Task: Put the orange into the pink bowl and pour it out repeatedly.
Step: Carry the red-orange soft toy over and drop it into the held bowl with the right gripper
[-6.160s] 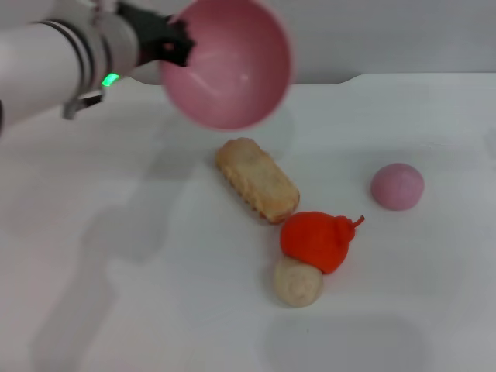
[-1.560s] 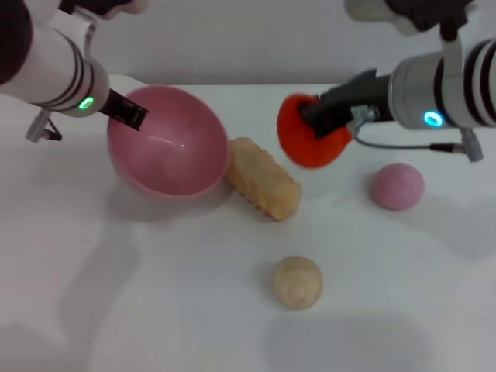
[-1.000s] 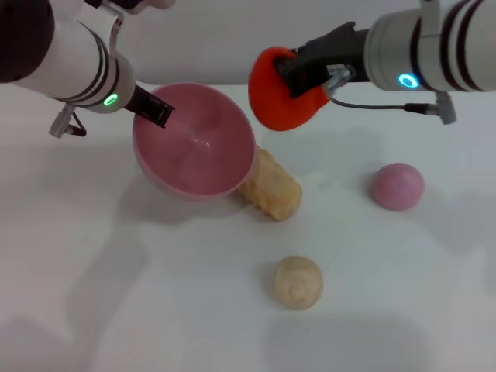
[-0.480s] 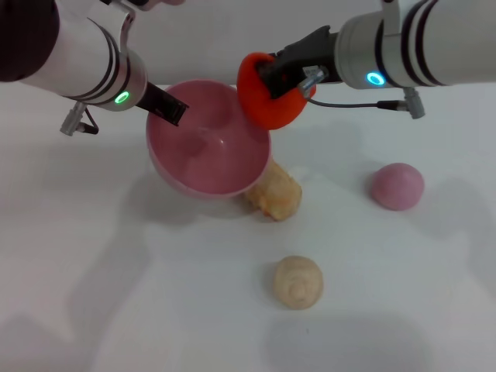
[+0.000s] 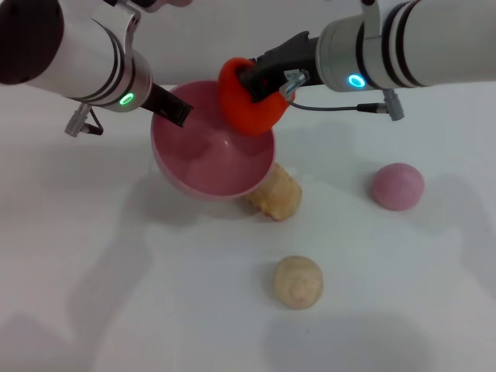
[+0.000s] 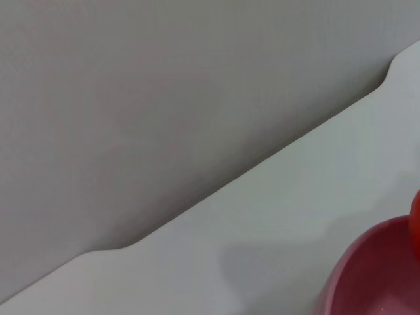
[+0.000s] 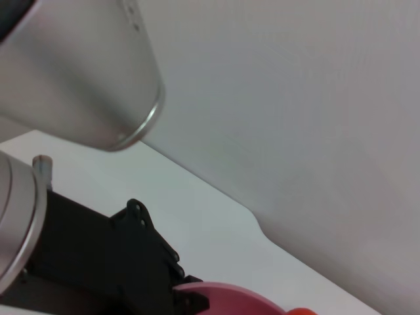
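The pink bowl [image 5: 213, 159] is held by its rim on the left side, mouth tilted toward me, with my left gripper [image 5: 177, 114] shut on it. Over the bowl's right rim hangs the red-orange orange [image 5: 246, 101], and my right gripper [image 5: 260, 80] is shut on it from the right. An edge of the bowl [image 6: 374, 272] and a sliver of the orange [image 6: 416, 215] show in the left wrist view. The right wrist view catches the bowl rim [image 7: 230, 293] and the left gripper [image 7: 157, 262] holding it.
A beige bread-like piece [image 5: 273, 195] lies partly under the bowl's right side. In front of it lies a beige ball [image 5: 297, 282], and a pale pink ball [image 5: 397, 186] sits at the right. The white table's [image 5: 116, 287] back edge meets a grey wall.
My right gripper carried the orange leftward, from the table to above the bowl's mouth. The bowl came down in my left gripper.
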